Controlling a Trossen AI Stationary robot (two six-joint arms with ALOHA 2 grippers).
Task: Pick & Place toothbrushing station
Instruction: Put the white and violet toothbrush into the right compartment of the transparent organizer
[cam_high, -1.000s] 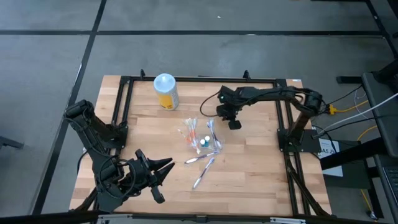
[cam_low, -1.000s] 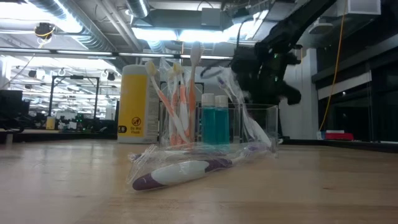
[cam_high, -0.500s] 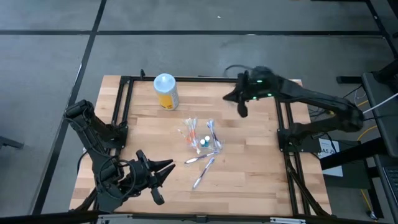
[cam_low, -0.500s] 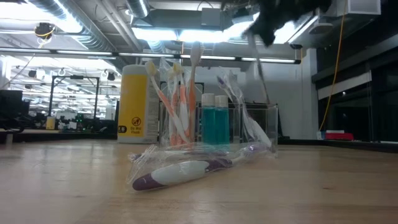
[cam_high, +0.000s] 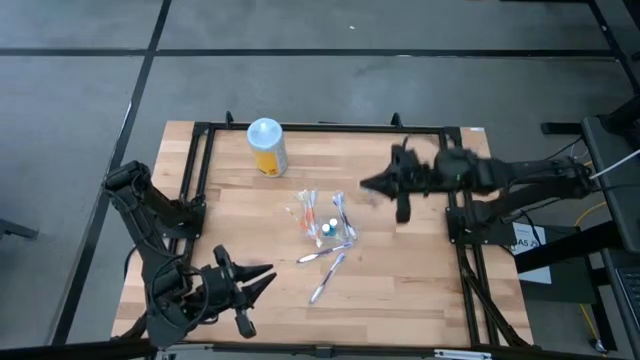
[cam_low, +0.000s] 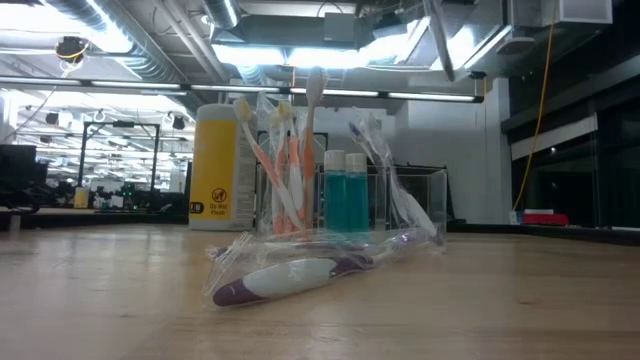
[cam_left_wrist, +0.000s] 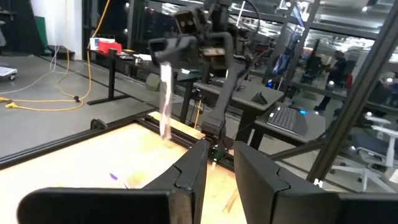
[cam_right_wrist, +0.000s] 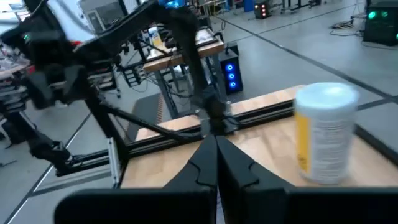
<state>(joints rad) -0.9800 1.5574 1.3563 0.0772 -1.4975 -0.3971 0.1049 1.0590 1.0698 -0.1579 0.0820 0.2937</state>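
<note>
A yellow canister (cam_high: 266, 146) with a pale round lid stands at about eleven o'clock on the butcher-block table (cam_high: 400, 270), well apart from the cluster at the table's middle; in the low view it rises as a smooth plastic cylinder with a printed label just behind the toothbrushing station (cam_low: 330, 190). That station sits near the centre: a clear, hard-walled holder (cam_low: 410, 200) with two small teal bottles (cam_low: 345, 200) capped in white, and orange-pink toothbrushes (cam_low: 285, 170) in crinkled clear wrap leaning upright beside them. Toward six o'clock from it, flat on the wood, lies a wrapped white-and-purple toothbrush (cam_low: 300, 275), slim and glossy, with another slim wrapped brush (cam_high: 327, 277) just beyond it. A black metal frame (cam_high: 320, 127) edges the table. The right gripper (cam_high: 400, 190) hovers high over the three o'clock side, its fingers pressed together on a slim whitish wrapped toothbrush (cam_left_wrist: 165, 99) that hangs down from it, clear of the table; nothing stands between it and the station. The left gripper (cam_high: 262, 281) waits high at about seven o'clock, fingers parted and holding nothing, pointing toward the loose brushes. Beyond the table, the left wrist view shows desks, a laptop and yellow cables on the floor.
</note>
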